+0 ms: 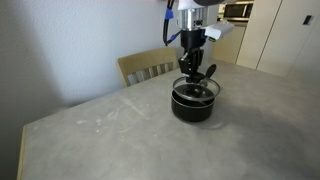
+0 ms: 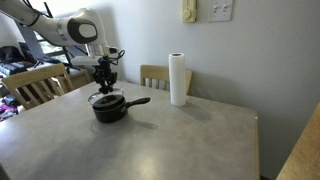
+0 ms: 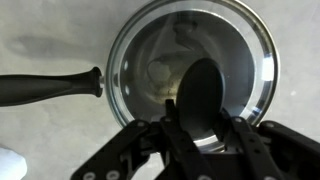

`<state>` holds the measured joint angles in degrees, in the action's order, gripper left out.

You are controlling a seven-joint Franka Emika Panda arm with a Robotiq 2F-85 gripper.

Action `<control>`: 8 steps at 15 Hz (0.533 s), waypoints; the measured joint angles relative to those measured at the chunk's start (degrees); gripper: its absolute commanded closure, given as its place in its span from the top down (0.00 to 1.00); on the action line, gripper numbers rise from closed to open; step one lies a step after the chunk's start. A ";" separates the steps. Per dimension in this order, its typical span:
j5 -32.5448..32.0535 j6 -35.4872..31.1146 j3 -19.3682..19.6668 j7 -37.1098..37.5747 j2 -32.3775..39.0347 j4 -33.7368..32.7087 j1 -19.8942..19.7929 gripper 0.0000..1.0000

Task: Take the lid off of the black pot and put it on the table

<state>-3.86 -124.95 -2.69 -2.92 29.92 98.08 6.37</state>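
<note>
1. A small round black saucepan [image 1: 193, 108] stands on the light grey, stone-look counter [image 1: 110, 135]. In an exterior view its long black handle [image 2: 135, 101] sticks out to the right.
2. A round see-through glass lid [image 1: 195, 90] with a thin metal rim is held over the mouth of the saucepan. The wrist view shows the rim [image 3: 268, 75] ringing the opening, with no pan edge showing outside it. The exterior views show that the lid is raised a touch off the pan.
3. The robot's hand [image 1: 193, 75] points straight down over the middle of the lid, with the white arm [image 2: 75, 28] rising behind it.
4. In the wrist view the hand [image 3: 200, 120] is drawn narrow. The lid's small black centre knob [image 3: 200, 90] sits between the two dark fingers [image 3: 165, 128], which lie close against its sides, so the hand appears to grip the lid by the knob.
5. A white paper-towel roll [image 2: 178, 80] stands upright on the counter, well apart from the saucepan, to the right and further back.
6. A pale wooden chair [image 2: 35, 85] stands at the left edge of the counter, and another chair back [image 2: 153, 74] shows just behind the roll.
</note>
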 measured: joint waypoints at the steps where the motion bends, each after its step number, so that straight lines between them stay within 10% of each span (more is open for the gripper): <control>1: -0.04 0.69 0.00 -0.01 -0.89 0.11 -0.02 0.12; 8: -0.90 4.09 0.02 -6.83 -8.31 2.39 -0.94 0.12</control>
<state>-4.76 -120.85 -2.67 -9.75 21.61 100.47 5.42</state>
